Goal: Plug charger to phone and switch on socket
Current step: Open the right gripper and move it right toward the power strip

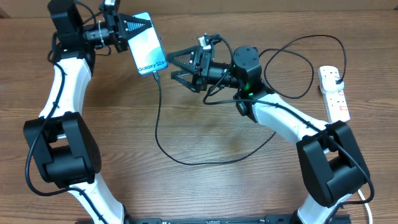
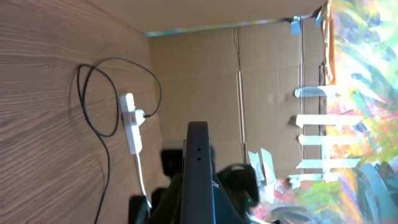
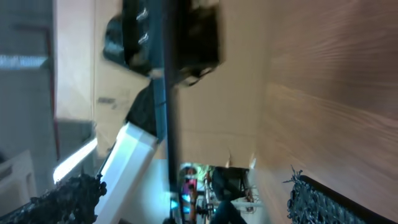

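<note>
- Left end effector [image 1: 142,26]: closed on the upper end of a slim rectangular smartphone [image 1: 149,50] with a blue-teal gradient screen and dark "Galaxy S24" lettering; phone held clear of the table, screen up towards the overhead camera, lower end tilted towards the table centre.
- Same phone in the left wrist view [image 2: 198,162]: not clearly made out; the dark narrow bar is the gripper's own finger.
- Long thin black charger cable [image 1: 156,118]: upper end meeting the lower short edge of the phone; run straight down from there, a wide curve across the brown wood-grain table [image 1: 205,199], then behind the right arm and on in a large loop to the far right.
- Connector tip at the phone: too small to tell whether fully seated.
- Small white elongated power strip [image 1: 334,93] with switches: flat on the table at the right edge, well apart from the phone; white plug with a black cable [image 1: 336,76] in its upper outlet. Switch positions not legible.
- Strip [image 2: 131,124] and cable [image 2: 108,168] also visible in the left wrist view, before a cardboard wall.
- Right end effector [image 1: 174,66]: fingers spread wide, empty, aimed at the phone's lower end and just beside it, not touching.
- Right wrist view: blurred; phone [image 3: 166,124] a dark vertical strip.
</note>
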